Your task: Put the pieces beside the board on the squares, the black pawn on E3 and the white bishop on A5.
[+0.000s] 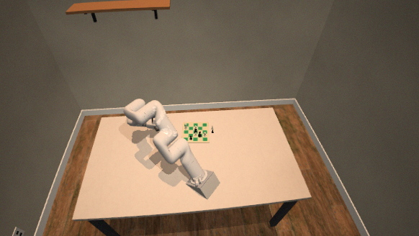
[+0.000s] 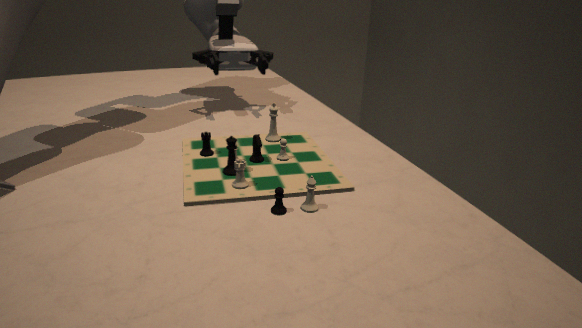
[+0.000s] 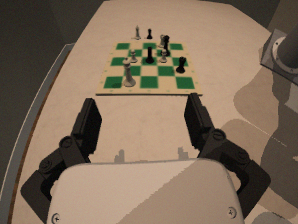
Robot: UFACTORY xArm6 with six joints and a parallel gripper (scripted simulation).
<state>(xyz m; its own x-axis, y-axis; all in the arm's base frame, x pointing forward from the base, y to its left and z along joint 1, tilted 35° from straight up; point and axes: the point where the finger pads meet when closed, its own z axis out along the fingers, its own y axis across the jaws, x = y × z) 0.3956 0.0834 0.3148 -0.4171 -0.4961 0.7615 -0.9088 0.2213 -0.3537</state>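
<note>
A small green and cream chessboard (image 2: 320, 190) (image 1: 206, 140) (image 3: 107, 86) lies on the table. A black pawn (image 2: 278, 201) (image 3: 149, 34) and a white bishop (image 2: 310, 194) (image 3: 137, 32) stand upright on the table just off the board's near edge in the exterior view, side by side. On the board stand a black rook (image 2: 206, 144), a black queen (image 2: 230, 156), a black knight (image 2: 256, 149), a white rook (image 2: 240, 174), a white pawn (image 2: 283, 149) and a tall white piece (image 2: 273, 123). My gripper (image 2: 239, 64) (image 3: 141, 106) is open and empty, low over the table beyond the board's far side.
The arm's grey base block (image 1: 205, 184) stands on the table toward the front in the top view. The table's back edge (image 2: 400, 160) runs close past the board. A wooden shelf (image 1: 119, 6) hangs high on the back wall.
</note>
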